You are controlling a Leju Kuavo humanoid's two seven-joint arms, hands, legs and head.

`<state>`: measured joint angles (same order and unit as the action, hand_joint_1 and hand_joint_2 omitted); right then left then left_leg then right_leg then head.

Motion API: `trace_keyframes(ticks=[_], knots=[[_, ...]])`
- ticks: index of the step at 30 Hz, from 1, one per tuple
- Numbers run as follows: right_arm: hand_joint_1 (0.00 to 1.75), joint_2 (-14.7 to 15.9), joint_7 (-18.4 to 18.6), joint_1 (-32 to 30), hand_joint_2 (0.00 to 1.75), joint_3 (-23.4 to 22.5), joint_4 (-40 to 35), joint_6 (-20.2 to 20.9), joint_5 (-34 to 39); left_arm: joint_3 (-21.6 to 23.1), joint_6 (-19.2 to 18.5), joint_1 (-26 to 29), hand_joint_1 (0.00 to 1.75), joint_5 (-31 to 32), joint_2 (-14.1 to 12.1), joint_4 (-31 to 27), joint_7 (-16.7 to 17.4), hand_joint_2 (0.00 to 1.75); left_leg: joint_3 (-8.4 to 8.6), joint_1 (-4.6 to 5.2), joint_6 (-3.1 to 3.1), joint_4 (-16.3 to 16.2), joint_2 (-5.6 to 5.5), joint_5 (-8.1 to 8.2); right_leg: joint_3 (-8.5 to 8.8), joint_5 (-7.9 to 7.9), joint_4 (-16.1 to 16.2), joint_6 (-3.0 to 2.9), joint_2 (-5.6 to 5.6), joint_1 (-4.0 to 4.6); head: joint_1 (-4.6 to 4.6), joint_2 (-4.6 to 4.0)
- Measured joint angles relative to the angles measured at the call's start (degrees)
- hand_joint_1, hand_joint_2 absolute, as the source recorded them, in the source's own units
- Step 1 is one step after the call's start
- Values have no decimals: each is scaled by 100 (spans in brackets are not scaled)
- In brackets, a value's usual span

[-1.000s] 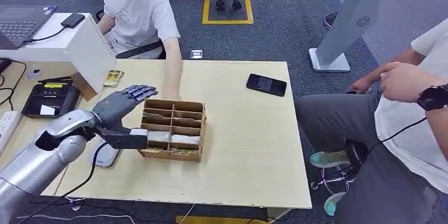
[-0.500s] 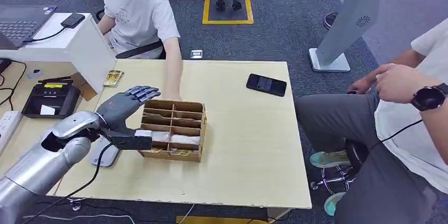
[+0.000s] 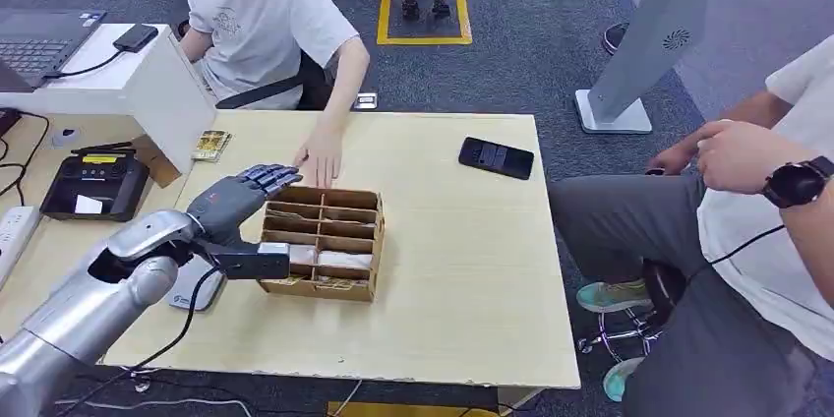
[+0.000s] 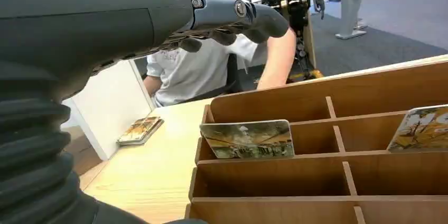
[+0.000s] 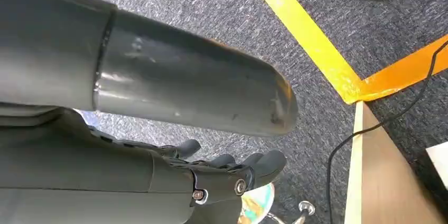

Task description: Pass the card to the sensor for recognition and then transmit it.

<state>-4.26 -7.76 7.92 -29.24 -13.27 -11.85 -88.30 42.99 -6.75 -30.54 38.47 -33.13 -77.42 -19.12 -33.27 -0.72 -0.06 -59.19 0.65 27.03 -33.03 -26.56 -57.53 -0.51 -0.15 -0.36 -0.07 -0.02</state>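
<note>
The left hand (image 3: 236, 196), fingers spread and empty, hovers beside the wooden card rack (image 3: 323, 242); next it must pinch a card (image 4: 247, 139).

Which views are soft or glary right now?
Head view: even light, sharp, no glare on the table. Left wrist view: left hand up close fills the near field and looks soft, while the card in the box is readable. Right wrist view: right hand dim, carpet in focus.
</note>
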Motion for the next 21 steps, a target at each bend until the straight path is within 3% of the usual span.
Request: trace_keyframes(ticks=[21], knots=[[0, 0, 0, 8, 0, 90, 0, 0, 0, 2, 13, 0, 0, 31, 96, 252, 2, 175, -1, 0, 0, 0, 0, 0, -1, 0, 0, 0, 0, 0, 0, 0]])
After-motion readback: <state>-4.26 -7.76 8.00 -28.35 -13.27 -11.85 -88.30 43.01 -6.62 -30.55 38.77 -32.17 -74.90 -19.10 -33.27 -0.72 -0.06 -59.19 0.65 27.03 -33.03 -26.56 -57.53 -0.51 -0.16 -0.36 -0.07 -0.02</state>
